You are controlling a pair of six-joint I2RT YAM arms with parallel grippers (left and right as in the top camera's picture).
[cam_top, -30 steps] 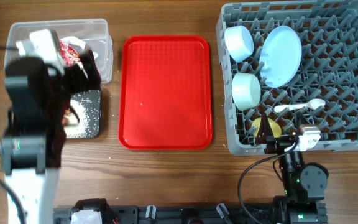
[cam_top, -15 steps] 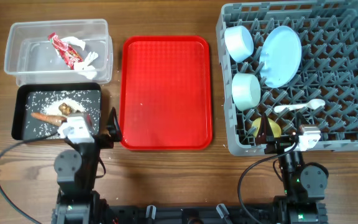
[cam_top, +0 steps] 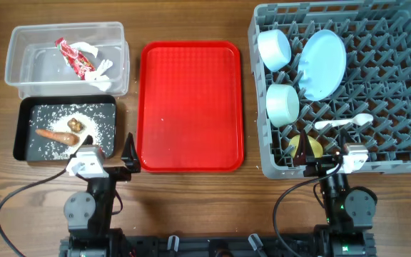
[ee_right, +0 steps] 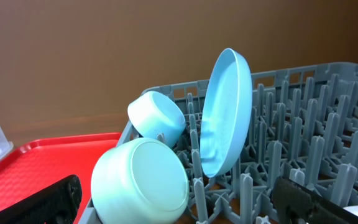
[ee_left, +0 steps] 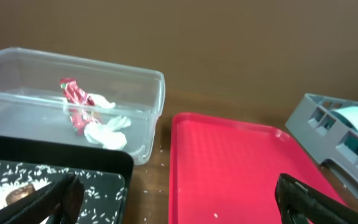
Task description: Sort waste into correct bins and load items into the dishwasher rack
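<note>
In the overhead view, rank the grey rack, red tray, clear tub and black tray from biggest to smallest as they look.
1. grey rack
2. red tray
3. clear tub and black tray: close in footprint; the tub's rim sits nearer the camera, so I would not rank them.

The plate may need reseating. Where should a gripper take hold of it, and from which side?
Probably pinch the pale blue plate across its top rim, coming down from above: it stands on edge, leaning among the dishwasher rack pegs, so that thin rim is free; two bowls crowd one face.
</note>
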